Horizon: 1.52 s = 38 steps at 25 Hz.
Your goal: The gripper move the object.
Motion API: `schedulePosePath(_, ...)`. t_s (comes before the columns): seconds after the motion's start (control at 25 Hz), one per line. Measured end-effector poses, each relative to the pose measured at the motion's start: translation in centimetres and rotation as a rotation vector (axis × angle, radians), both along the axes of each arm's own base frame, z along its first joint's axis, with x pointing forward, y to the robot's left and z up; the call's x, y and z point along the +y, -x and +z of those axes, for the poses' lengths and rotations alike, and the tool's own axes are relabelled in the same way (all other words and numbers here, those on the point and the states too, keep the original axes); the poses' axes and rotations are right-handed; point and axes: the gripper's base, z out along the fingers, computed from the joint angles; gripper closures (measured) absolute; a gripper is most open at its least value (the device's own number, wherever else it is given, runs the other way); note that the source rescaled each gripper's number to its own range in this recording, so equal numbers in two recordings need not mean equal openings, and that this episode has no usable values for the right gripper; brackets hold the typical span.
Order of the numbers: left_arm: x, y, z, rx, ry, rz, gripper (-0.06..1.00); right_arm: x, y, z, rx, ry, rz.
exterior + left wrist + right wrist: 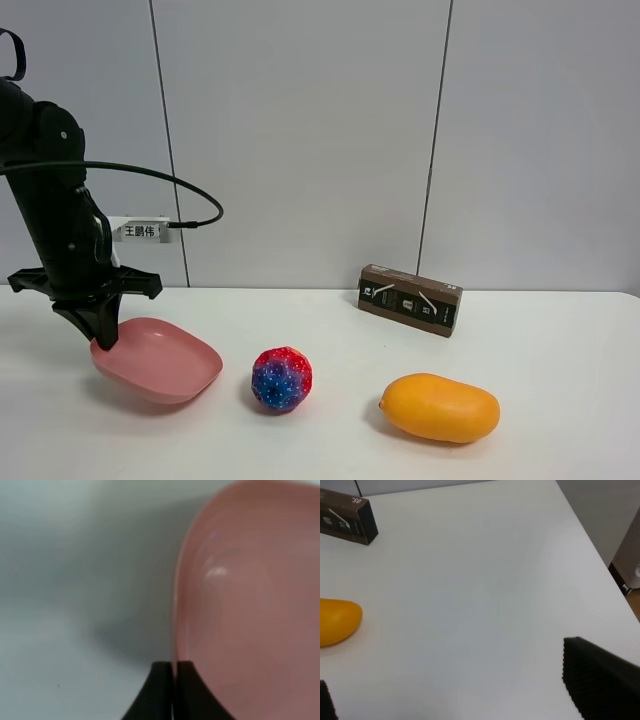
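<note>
At the lower left, the left arm's black fingers (103, 330) pinch the rim of the shallow pink rounded-square plastic plate (165, 360), which tilts over the white worktop (560, 350), so the grasp looks done while carrying and release remain.

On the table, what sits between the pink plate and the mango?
Only the speckled red-blue ball lies between the pink plate and the mango, nearer the plate and touching neither. The exterior high view shows it.
</note>
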Motion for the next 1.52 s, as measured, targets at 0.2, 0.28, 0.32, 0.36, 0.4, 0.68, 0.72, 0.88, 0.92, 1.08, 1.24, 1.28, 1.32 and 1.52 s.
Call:
schedulePosePath(0.2,0.2,1.1,-1.5,0.015,0.0,0.014,0.94,0.0,0.0,0.0,0.0,0.0,0.0)
schedulePosePath(0.28,0.1,1.2,-1.8,0.018,0.011,0.027,0.94,0.0,0.0,0.0,0.0,0.0,0.0)
schedulePosePath(0.32,0.1,1.3,-1.9,0.018,0.017,0.033,0.94,0.0,0.0,0.0,0.0,0.0,0.0)
schedulePosePath(0.36,0.0,1.3,-1.9,0.018,0.023,0.038,0.94,0.0,0.0,0.0,0.0,0.0,0.0)
schedulePosePath(0.4,0.0,1.4,-2.0,0.021,0.026,0.041,0.94,0.0,0.0,0.0,0.0,0.0,0.0)
schedulePosePath(0.68,0.0,1.5,-2.0,0.031,0.036,0.062,0.94,0.0,0.0,0.0,0.0,0.0,0.0)
schedulePosePath(0.72,0.0,1.5,-2.0,0.031,0.036,0.064,0.94,0.0,0.0,0.0,0.0,0.0,0.0)
schedulePosePath(0.88,0.0,1.5,-1.7,0.022,0.03,0.058,0.94,0.0,0.0,0.0,0.0,0.0,0.0)
schedulePosePath(0.92,0.1,1.5,-1.3,0.012,0.027,0.054,0.94,0.0,0.0,0.0,0.0,0.0,0.0)
schedulePosePath(1.08,0.2,1.7,1.0,-0.043,0.026,0.043,0.94,0.0,0.0,0.0,0.0,0.0,0.0)
schedulePosePath(1.24,0.4,2.3,7.3,-0.186,0.032,0.019,0.89,0.0,0.0,0.0,0.0,0.0,0.0)
schedulePosePath(1.28,0.5,2.6,9.4,-0.235,0.034,0.008,0.85,0.0,0.0,0.0,0.0,0.0,0.0)
schedulePosePath(1.32,0.6,3.0,11.1,-0.274,0.035,-0.003,0.8,0.0,0.0,0.0,0.0,0.0,0.0)
schedulePosePath(1.52,1.3,6.7,20.0,-0.479,0.031,-0.034,0.4,0.0,0.0,0.0,0.0,0.0,0.0)
